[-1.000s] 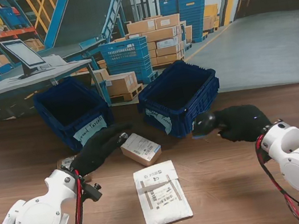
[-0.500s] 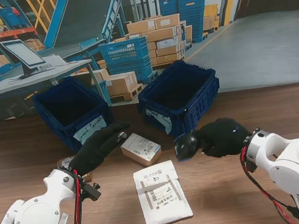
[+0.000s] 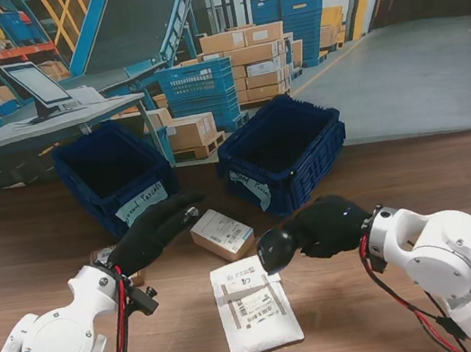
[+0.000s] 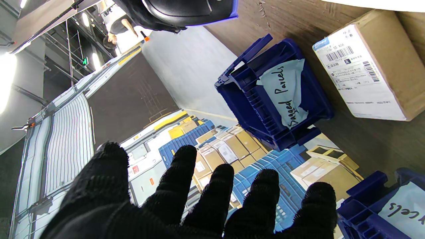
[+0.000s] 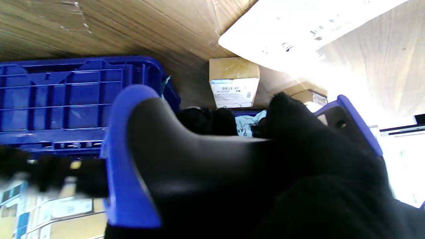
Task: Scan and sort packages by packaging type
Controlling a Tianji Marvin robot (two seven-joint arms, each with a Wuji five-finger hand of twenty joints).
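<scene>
While the right hand grips a scanner at the stand view's centre, its head sits just beside the white bag at lower centre. The left hand lies flat, fingers spread, holding nothing, near the box. 2 blue bins stand behind.

In the left wrist view, spread fingers fill the bottom; the box is upper right.

In the right wrist view, the scanner fills the centre, the bag the top.
</scene>
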